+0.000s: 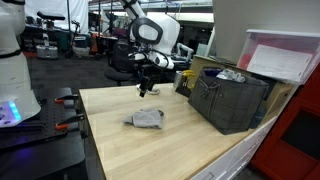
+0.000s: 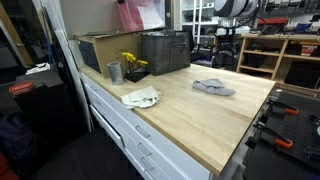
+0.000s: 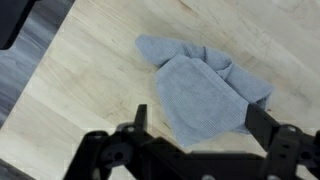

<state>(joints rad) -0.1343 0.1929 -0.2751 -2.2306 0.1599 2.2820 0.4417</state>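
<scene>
Tabletop of pale wood was seen in both exterior views, and its things are listed from left to right. At the far left of an exterior view a white machine was placed, beyond the edge of the tabletop. Near the middle a grey cloth was laid, crumpled and low, well apart from every edge. Directly above it the fingers were positioned, not touching it. At the right a dark grey tote bag was set, well apart from the cloth. In an exterior view a metal cup, yellow-handled tools and a white rag were also found, near the bag and far from the fingers.

In the wrist view the fingers were shown spread wide, with nothing held between them. The grey cloth was placed just ahead of them, and its near edge reached down into the gap. Its long axis seemed to be turned slantwise, from the upper left to the lower right, so it was not lined up squarely with the line between the two fingers.
</scene>
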